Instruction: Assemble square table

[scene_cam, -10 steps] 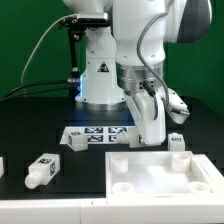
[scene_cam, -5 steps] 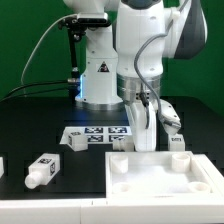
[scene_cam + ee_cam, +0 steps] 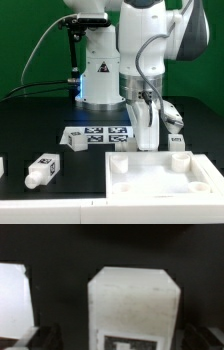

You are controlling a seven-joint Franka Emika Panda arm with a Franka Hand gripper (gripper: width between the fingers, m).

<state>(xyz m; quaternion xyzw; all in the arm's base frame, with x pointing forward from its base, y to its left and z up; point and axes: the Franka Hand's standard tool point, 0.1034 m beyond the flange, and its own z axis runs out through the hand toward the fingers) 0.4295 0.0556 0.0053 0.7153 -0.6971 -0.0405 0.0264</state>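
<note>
The gripper [image 3: 146, 120] hangs straight down over a flat-lying leg [image 3: 146, 138] of the square table. In the wrist view this leg [image 3: 135, 303] fills the middle of the picture, with a dark gap on each side between it and the jaws. The claw therefore looks released, spread wider than the leg and not pressing on it. A black-and-white square tag [image 3: 125, 343] shows on the leg's face, too blurred to read.

In the exterior view the leg meets the far edge of the tabletop slab [image 3: 170, 185], toward the slab's corner on the exterior view's left. I cannot tell whether it sits on the slab or just behind it. The slab lies flat on the black table [image 3: 70, 195], with a round hole [image 3: 122, 184] showing near its corner.

A second leg [image 3: 42, 170] lies on its side well to the exterior view's left, tags on its faces. A third leg [image 3: 176, 142], tagged, lies end-on just behind the slab's far edge on the exterior view's right.

The marker board [image 3: 95, 135] lies behind the slab and carries only tag patterns, no letters. The robot base [image 3: 100, 85] bears a triangular warning sticker [image 3: 100, 68]; no brand name can be read
</note>
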